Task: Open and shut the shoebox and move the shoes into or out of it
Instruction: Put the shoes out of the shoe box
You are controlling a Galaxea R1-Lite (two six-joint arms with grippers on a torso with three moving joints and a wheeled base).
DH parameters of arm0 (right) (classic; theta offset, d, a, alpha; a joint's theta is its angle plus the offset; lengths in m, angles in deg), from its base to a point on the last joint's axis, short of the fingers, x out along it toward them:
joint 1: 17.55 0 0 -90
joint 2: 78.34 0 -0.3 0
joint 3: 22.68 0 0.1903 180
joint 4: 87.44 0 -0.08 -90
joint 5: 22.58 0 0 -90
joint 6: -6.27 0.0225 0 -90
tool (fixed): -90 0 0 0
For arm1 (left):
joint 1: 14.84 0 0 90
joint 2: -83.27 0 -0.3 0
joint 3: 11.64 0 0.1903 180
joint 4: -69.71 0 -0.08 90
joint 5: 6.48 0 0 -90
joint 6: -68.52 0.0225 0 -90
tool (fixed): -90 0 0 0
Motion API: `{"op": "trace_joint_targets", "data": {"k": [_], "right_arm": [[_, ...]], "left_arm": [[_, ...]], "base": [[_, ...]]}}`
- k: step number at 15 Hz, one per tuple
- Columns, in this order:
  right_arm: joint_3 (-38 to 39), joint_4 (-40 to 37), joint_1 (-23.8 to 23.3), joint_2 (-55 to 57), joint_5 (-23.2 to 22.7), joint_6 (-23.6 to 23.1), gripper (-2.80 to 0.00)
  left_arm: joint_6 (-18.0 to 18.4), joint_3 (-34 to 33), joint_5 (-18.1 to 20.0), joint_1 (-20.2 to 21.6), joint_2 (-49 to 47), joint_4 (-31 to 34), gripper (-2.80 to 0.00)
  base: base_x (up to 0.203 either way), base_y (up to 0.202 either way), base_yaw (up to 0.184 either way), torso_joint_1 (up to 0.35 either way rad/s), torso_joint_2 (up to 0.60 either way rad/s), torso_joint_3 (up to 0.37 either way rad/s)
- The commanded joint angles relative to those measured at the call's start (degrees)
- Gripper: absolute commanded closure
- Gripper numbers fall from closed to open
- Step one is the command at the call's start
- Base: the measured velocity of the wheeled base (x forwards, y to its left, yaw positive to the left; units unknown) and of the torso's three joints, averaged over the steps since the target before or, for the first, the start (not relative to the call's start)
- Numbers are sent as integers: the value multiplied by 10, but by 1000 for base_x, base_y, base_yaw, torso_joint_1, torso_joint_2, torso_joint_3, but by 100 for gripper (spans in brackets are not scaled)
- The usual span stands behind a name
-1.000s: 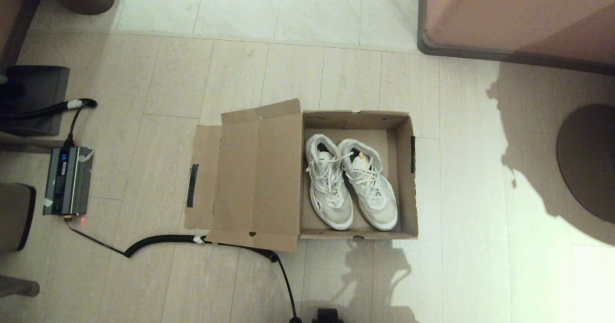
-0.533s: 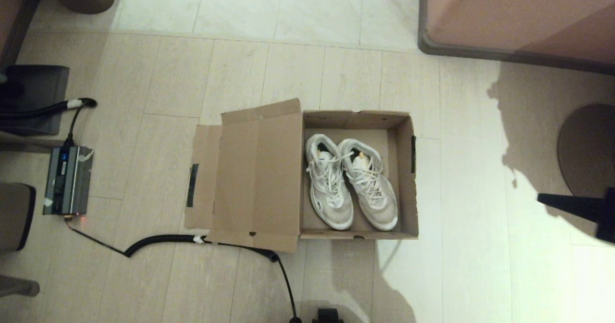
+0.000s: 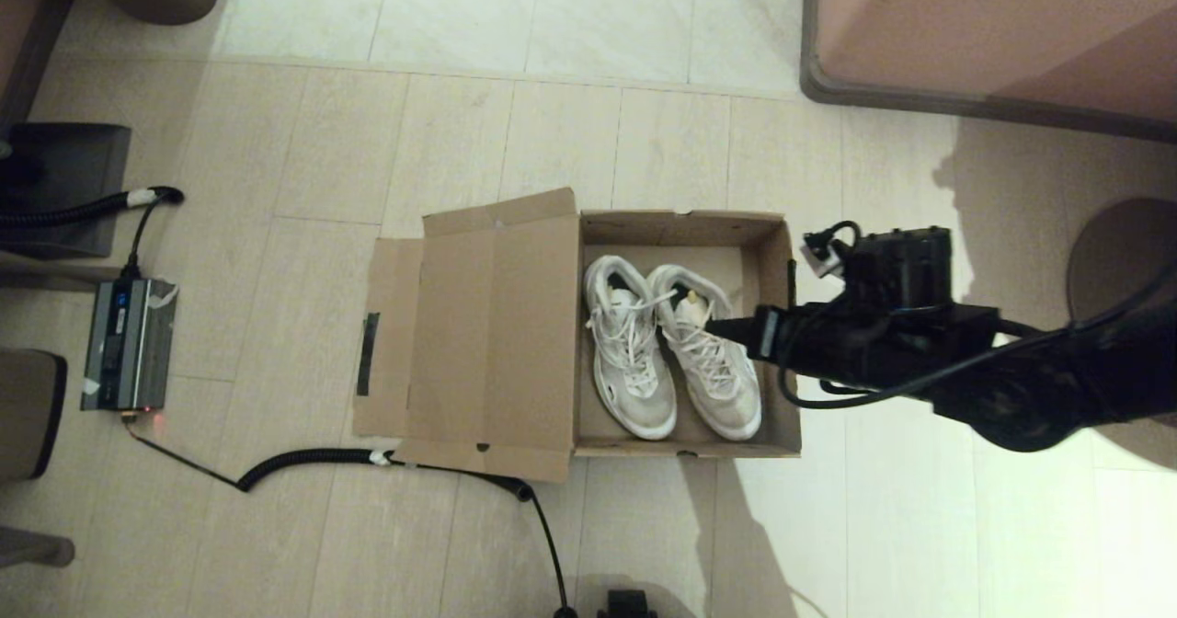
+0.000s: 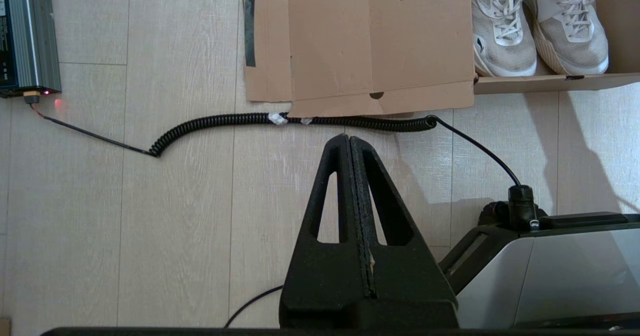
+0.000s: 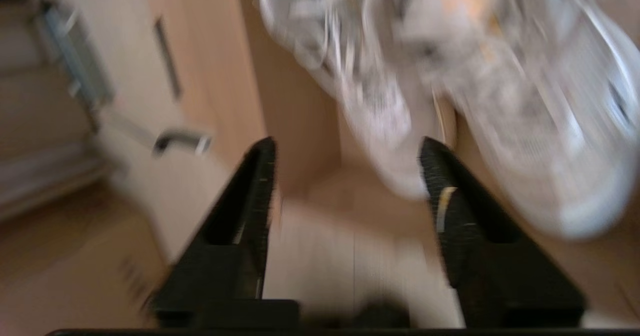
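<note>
The brown cardboard shoebox (image 3: 772, 434) sits open on the floor, its hinged lid (image 3: 487, 342) folded flat to the left. Both white mesh shoes (image 3: 634, 351) lie side by side inside it, toes toward me. My right gripper (image 3: 713, 326) reaches in from the right, above the box's right wall, with its tip over the right shoe (image 3: 722, 370); its fingers (image 5: 440, 171) are open with nothing between them. In the left wrist view the left gripper (image 4: 348, 138) is shut and empty, parked well above the floor, back from the lid's front edge (image 4: 380, 103).
A coiled black cable (image 3: 322, 460) runs along the floor past the lid's front edge to a grey power unit (image 3: 127, 342) at the left. A pink-brown piece of furniture (image 3: 993, 39) stands at the far right, a round dark base (image 3: 1117, 278) below it.
My right arm has swung in from the right edge of the head view and now hangs over the box's right side. The box, shoes and left gripper have not moved.
</note>
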Motion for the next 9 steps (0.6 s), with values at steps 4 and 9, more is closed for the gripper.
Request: {"op": "trace_joint_targets", "data": {"k": [4, 9], "right_arm": [[-96, 60, 64, 123, 86, 4, -280], [-149, 62, 73, 160, 183, -70, -280]], "left_arm": [[0, -4, 0, 0, 0, -1, 0], [0, -4, 0, 0, 0, 0, 0]], "base": [[0, 0, 0, 0, 0, 0], [0, 0, 0, 0, 0, 0]]}}
